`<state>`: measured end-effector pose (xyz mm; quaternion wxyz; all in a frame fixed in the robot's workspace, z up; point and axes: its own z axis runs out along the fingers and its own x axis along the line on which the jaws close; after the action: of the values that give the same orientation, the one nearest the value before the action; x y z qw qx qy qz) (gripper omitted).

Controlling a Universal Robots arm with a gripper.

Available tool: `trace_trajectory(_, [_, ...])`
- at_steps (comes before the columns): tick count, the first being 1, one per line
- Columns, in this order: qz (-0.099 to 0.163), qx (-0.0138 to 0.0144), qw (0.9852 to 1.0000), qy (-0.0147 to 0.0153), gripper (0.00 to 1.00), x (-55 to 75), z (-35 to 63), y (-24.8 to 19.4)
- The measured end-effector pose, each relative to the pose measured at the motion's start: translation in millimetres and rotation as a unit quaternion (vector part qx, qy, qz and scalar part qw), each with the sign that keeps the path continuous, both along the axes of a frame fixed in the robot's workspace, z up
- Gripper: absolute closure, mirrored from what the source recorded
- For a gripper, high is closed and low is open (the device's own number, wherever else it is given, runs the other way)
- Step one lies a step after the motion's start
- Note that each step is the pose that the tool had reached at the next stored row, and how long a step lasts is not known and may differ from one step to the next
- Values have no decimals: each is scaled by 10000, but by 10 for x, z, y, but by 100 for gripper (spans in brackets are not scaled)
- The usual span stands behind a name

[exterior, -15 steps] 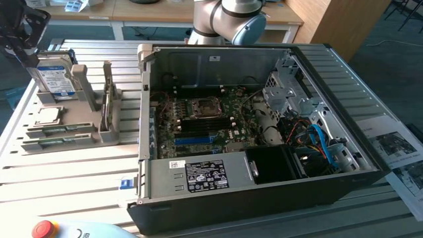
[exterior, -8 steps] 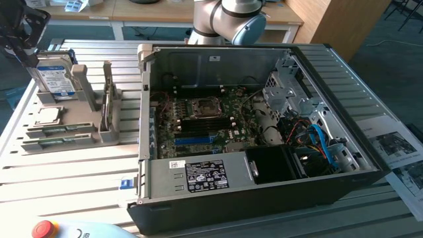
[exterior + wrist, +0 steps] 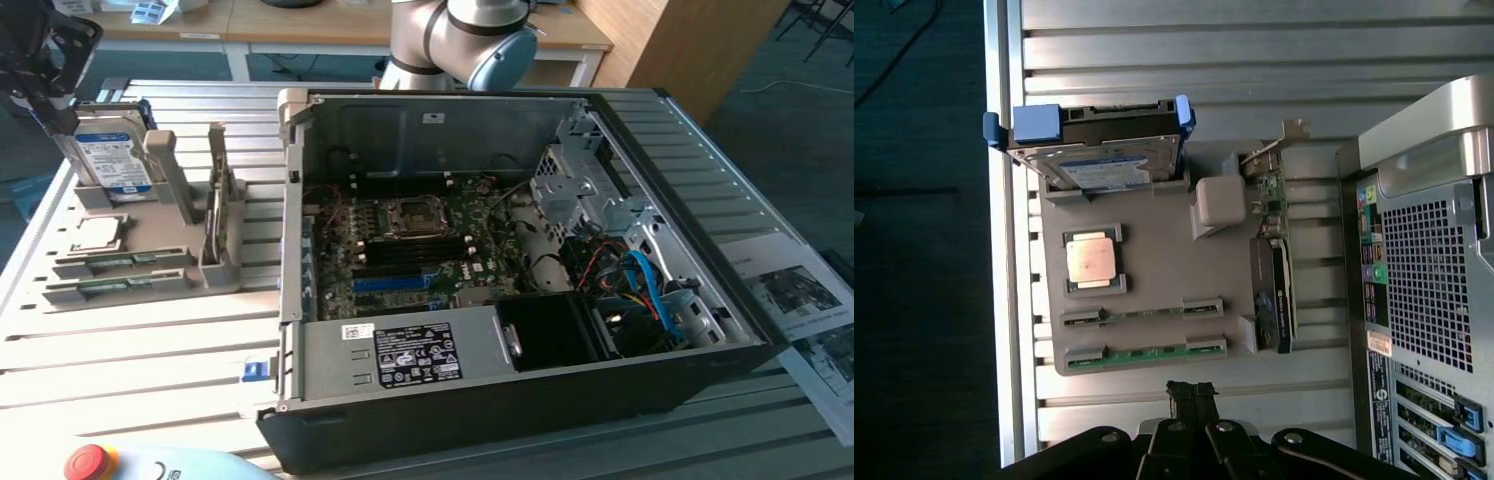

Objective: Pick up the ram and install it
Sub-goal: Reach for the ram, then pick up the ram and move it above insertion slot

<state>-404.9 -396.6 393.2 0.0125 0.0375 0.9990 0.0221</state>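
Two ram sticks lie in slots of a grey holder tray (image 3: pixel 180 225) to the exterior view's left of the open computer case (image 3: pixel 534 395). The greener ram stick (image 3: pixel 1146 351) (image 3: pixel 114 291) sits at the tray's edge, and the second stick (image 3: pixel 1144 315) (image 3: pixel 120 262) lies just beside it. My gripper (image 3: pixel 1192 392) hangs high above the tray, fingers together with nothing between them; in the exterior view the gripper (image 3: pixel 51 105) is a dark shape near the hard drive. Inside the case the motherboard (image 3: pixel 447 215) shows long black and blue slots (image 3: pixel 394 283).
The tray also carries a silver-and-blue hard drive (image 3: pixel 110 160), a CPU chip (image 3: pixel 1092 260) and an upright expansion card (image 3: pixel 1274 290). A red stop button (image 3: pixel 88 461) sits at the table's front edge. Papers (image 3: pixel 801 290) lie to the exterior view's right of the case.
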Motion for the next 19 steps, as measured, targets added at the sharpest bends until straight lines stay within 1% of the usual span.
trace_trajectory(4, [0,0,10000,0,89,-1,0,7])
trace_trajectory(19, [27,0,10000,0,89,1,0,7])
